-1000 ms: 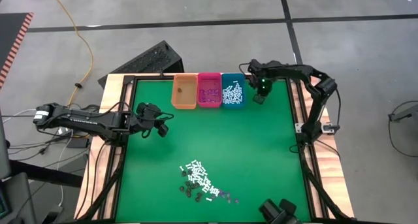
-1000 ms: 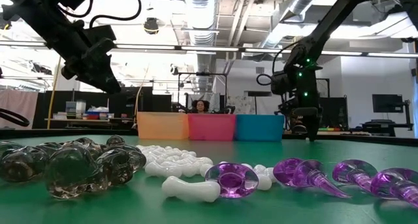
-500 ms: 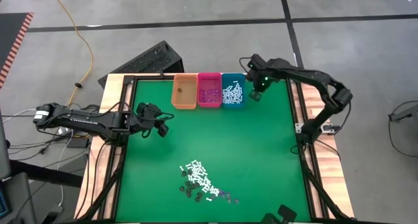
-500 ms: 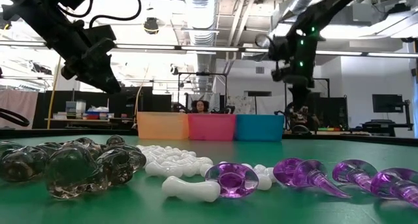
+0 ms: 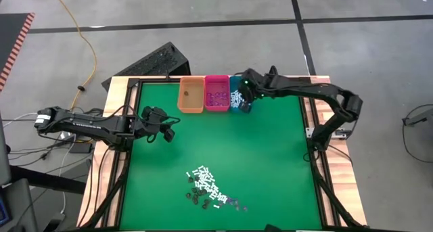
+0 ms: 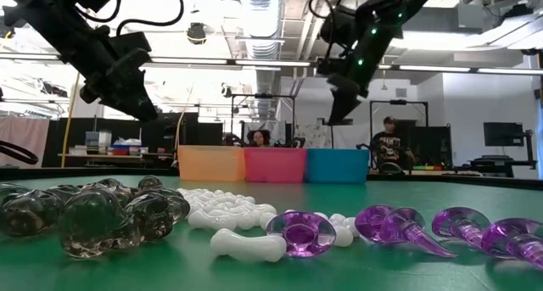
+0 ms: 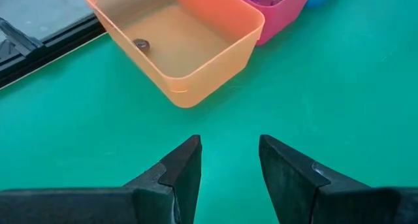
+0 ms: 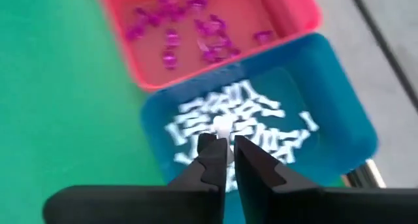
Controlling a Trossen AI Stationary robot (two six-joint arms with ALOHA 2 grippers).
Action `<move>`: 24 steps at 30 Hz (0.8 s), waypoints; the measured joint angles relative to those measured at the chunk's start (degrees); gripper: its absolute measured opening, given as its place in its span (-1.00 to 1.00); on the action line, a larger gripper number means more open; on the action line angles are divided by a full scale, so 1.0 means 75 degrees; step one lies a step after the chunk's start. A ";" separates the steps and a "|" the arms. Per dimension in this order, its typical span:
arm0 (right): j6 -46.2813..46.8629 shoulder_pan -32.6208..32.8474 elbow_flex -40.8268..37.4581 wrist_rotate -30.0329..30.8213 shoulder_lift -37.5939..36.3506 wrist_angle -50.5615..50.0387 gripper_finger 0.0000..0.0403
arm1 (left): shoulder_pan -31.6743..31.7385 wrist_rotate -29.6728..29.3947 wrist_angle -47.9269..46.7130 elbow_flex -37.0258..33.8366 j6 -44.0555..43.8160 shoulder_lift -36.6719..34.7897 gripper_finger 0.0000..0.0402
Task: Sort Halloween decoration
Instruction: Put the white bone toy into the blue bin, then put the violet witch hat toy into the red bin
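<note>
Now shifted toward 9 o'clock, right gripper [image 8: 225,160] hangs over teal bin [image 8: 339,113], fingers narrowly parted around a white stick [image 8: 223,128]; left gripper [image 7: 228,162] partly open, empty.

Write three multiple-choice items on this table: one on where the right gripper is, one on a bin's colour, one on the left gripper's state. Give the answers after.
1. Where is the right gripper?
A. over the teal bin
B. over the loose pile
C. off the table's left side

2. What colour is the bin with the purple pieces in it?
A. orange
B. pink
C. teal

3. How do the left gripper's fingers stand?
A. shut on a white piece
B. shut on nothing
C. open, with nothing between them

Answers:
1 A: the right wrist view looks past its fingers straight into the teal bin, full of white pieces, with one white piece at the fingertips.
2 B: the purple pieces lie in the pink bin.
3 C: the left wrist view shows bare green mat between the parted fingers.
</note>
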 joint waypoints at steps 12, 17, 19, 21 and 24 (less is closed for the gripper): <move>0.0267 -0.0121 0.0000 0.0003 0.0269 0.0047 -0.21 | -0.0003 0.0297 0.0002 0.0000 0.0079 0.0000 -0.28; 0.1360 0.0495 0.0008 -0.1926 0.0060 -0.0115 -0.07 | -0.0003 0.0334 -0.0007 -0.0001 0.0076 0.0000 -0.28; 0.2001 0.1109 0.0005 -0.2486 0.0051 -0.0185 -0.07 | -0.0003 0.0341 -0.0005 0.0001 0.0073 0.0000 -0.28; 0.2516 0.1977 -0.0063 -0.2540 0.0060 -0.0187 -0.09 | -0.0003 0.0349 -0.0004 0.0001 0.0073 0.0001 -0.28; 0.3279 0.3425 -0.0195 -0.2325 0.0063 -0.0137 -0.12 | -0.0006 0.0355 0.0002 0.0001 0.0062 0.0000 -0.28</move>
